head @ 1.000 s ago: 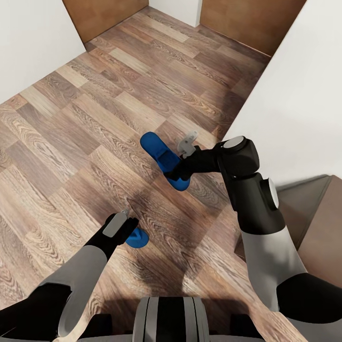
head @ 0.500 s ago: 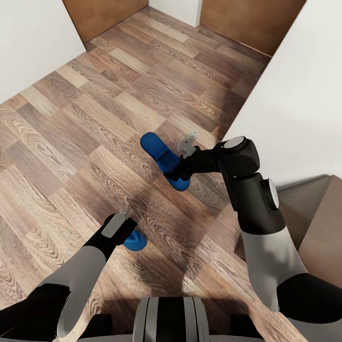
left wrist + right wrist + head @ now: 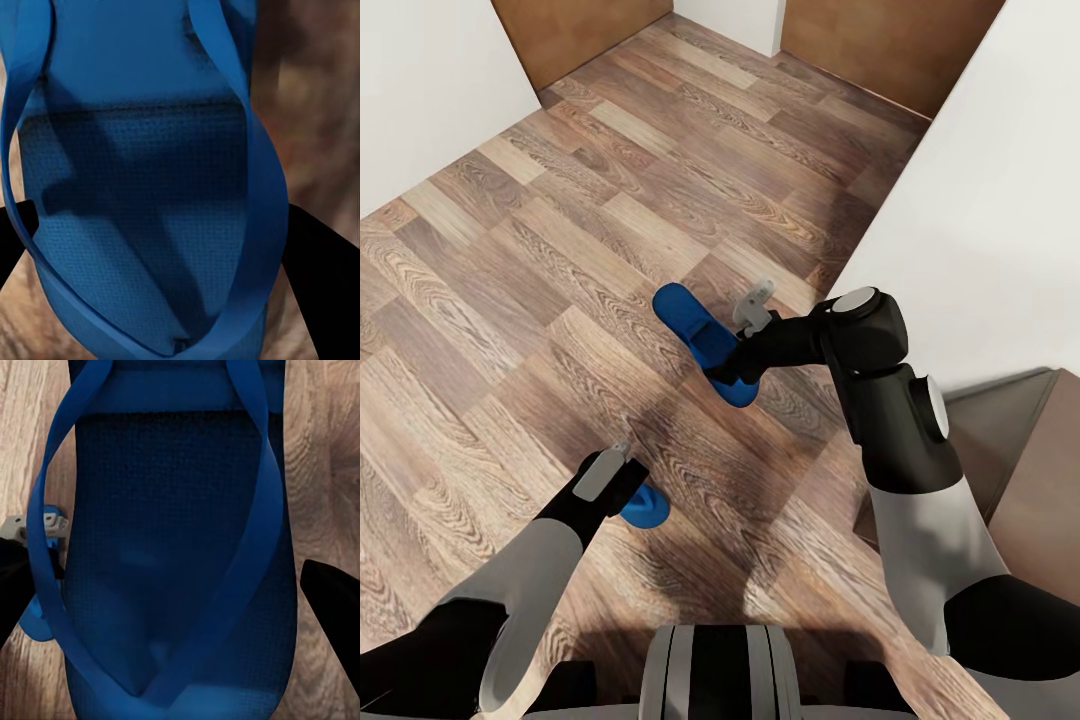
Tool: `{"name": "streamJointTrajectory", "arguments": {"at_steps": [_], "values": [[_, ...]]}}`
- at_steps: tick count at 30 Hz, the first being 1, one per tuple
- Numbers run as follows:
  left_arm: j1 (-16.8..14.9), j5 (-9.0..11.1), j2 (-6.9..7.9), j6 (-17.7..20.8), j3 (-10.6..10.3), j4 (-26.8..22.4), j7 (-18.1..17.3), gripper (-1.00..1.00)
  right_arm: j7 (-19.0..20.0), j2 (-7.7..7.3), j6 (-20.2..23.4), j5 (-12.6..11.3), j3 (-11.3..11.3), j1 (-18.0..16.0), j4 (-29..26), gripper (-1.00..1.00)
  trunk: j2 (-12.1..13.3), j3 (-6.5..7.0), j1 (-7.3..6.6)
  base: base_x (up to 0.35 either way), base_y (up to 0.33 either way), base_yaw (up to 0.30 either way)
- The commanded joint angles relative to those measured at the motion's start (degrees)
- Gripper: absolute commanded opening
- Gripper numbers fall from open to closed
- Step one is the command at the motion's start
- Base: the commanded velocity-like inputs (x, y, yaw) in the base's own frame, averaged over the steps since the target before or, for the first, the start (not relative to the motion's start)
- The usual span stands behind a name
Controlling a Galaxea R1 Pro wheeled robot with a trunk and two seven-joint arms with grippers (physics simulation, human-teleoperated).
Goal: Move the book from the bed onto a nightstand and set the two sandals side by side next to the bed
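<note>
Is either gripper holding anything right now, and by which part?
Each holds a blue sandal: the left gripper one sandal, the right gripper the other sandal, apparently near one end.

Wood-plank floor (image 3: pixel 540 250) bounded by white walls (image 3: pixel 420 90); brown wooden doors (image 3: pixel 575 30) at its far edge.

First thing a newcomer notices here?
Two bright blue sandals against the brown wood floor: one sandal at the right gripper mid-frame, the other sandal nearer the robot, mostly hidden by the left gripper. White walls flank the floor.
</note>
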Motion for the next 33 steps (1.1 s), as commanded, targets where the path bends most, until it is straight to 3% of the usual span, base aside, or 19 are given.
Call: {"name": "streamJointTrajectory", "arguments": {"at_steps": [1, 16, 19, 20, 23, 24, 26, 28, 31, 33], "values": [[0.0, 0.1, 0.02, 0.2, -0.3, -0.3, 0.5, -1.0, 0.6, 0.02, 0.4, 0.6, 0.0, 0.0, -0.1, -1.0, 0.0, -0.03, -0.01, 0.0, 0.0, 0.0], [0.6, -0.4, -0.01, 1.0, -0.8, -3.6, 2.0, -1.0, 0.6, 0.15, 0.4, 1.0, 0.1, 0.0, 0.0, -1.0, 0.0, -0.03, -0.01, 0.0, 0.0, 0.0], [3.5, -0.5, 0.25, 3.8, -1.6, -11.0, 5.0, -1.0, 0.5, 0.76, 0.4, 2.4, 0.1, -0.5, 0.0, -1.0, 0.0, -0.03, -0.01, 0.0, 0.0, 0.0], [6.2, -0.6, 0.86, 6.2, -2.0, -17.7, 7.0, -1.0, 0.4, 1.42, 0.4, 3.7, -0.1, -0.8, 0.0, -1.0, 0.0, -0.03, -0.01, 0.0, 0.0, 0.0], [11.1, -0.6, 3.07, 10.4, -2.3, -30.1, 10.5, -1.0, 0.2, 2.59, 0.4, 5.2, -2.2, -0.8, 0.0, -1.0, 0.0, -0.03, -0.01, 0.0, 0.0, 0.0], [15.2, -0.6, 5.65, 14.0, -2.4, -41.8, 14.6, -1.0, 0.2, 3.33, 0.4, 5.7, -7.0, 0.3, 0.0, -1.0, 0.0, -0.03, -0.01, 0.0, 0.0, 0.0], [17.8, -0.5, 7.67, 17.2, -2.4, -50.3, 18.0, -1.0, 0.1, 3.68, 0.4, 5.7, -10.8, 4.2, 0.0, -1.0, 0.0, -0.03, -0.01, 0.0, 0.0, 0.0], [19.3, -0.5, 8.86, 20.6, -2.4, -55.4, 19.7, -1.0, -0.4, 3.68, 0.4, 5.7, -12.8, 8.8, 0.0, -1.0, 0.0, 0.19, -0.03, 0.0, 0.0, 0.0], [20.2, -0.5, 9.63, 23.9, -2.3, -59.1, 21.0, -1.0, -2.8, 3.68, 0.4, 5.5, -14.2, 13.3, 0.5, -1.0, 0.0, 0.85, -0.11, 0.0, 0.0, 0.0], [20.3, -0.5, 10.15, 25.9, -2.3, -60.4, 21.4, -1.0, -5.2, 3.68, 0.4, 3.9, -14.9, 16.7, 0.9, -1.0, 0.1, 1.3, -0.16, 0.0, 0.0, 0.0]]}}
